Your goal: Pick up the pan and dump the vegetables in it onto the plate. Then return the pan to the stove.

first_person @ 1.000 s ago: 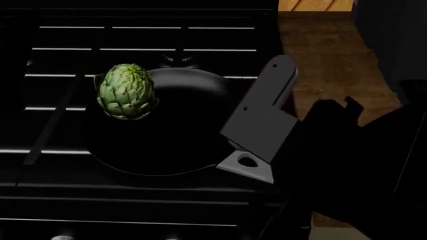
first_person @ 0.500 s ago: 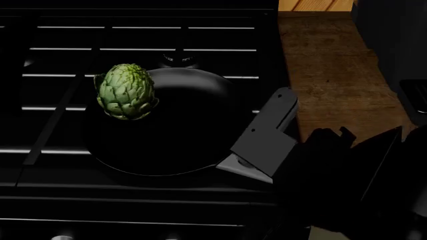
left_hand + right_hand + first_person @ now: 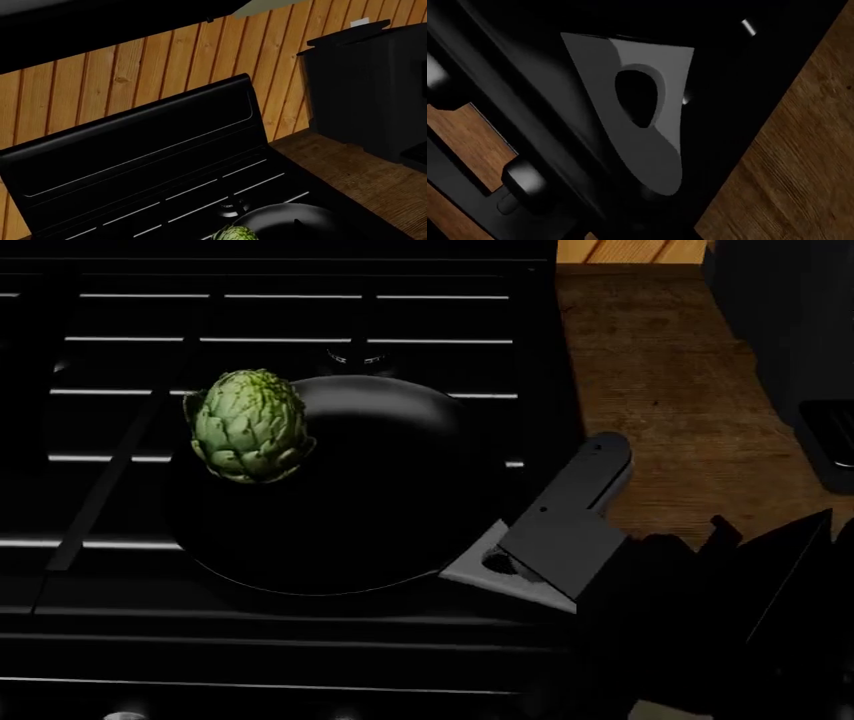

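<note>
The black pan (image 3: 340, 490) sits on the stove (image 3: 280, 315). The green artichoke (image 3: 248, 438) lies in it against its far left rim. The pan's light-grey handle (image 3: 491, 565) points to the near right, and its hole shows. My right gripper (image 3: 554, 540), with a grey housing on a dark arm, is right over the handle's outer part. In the right wrist view the handle (image 3: 644, 107) fills the middle, and my fingers are lost in darkness. The left wrist view shows only the tops of the artichoke (image 3: 233, 234) and pan (image 3: 293, 222), at its bottom edge. The plate and the left gripper are out of view.
A wooden counter (image 3: 667, 380) runs along the stove's right side, with a tall black box (image 3: 367, 85) on it by the plank wall (image 3: 133, 70). The stove's raised back panel (image 3: 147, 135) stands behind the burners. A silver knob (image 3: 526, 179) is on the stove's front.
My right arm has moved toward the near right, sliding along the handle toward its end, so the hole now shows. The pan has stayed put, and the artichoke has hardly shifted.
</note>
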Controlling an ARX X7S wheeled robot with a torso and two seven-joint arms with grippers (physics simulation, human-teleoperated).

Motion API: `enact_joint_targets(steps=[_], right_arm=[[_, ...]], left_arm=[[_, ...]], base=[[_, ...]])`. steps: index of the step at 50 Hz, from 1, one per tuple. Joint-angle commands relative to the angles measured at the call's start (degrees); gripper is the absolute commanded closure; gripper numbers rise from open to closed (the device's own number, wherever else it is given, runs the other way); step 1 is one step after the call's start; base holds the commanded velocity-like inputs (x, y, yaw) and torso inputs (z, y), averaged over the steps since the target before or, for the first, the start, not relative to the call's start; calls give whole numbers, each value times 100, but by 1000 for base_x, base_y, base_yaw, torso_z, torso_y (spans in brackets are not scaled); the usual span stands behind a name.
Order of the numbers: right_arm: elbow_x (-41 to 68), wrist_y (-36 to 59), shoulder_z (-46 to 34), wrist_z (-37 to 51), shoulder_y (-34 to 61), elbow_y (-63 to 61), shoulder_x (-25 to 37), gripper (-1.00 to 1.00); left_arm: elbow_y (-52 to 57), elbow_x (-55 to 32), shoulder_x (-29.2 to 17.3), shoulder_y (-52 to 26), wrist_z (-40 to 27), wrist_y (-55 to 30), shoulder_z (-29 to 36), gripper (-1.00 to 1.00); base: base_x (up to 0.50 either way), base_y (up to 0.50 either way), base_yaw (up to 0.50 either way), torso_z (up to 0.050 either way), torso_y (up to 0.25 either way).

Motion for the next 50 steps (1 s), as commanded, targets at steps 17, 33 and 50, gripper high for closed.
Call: enact_joint_targets(steps=[17,33,50], right_arm=[[615,-240,943,985,464,-592,499,100],[1166,-239,1366,1401,866,-1050,763,100],[1765,-24,1679,1675,1405,-1218,982,100]], left_arm=[[122,-366,-359,-97,-197,204,-41,-100],[252,-545,-539,-79,-320,348,-74,-100],[284,-724,-676,-222,-380,460,-97,-100]], base=[[3,0,2,-1,0],[0,0,0,0,2],[0,0,0,0,3]])
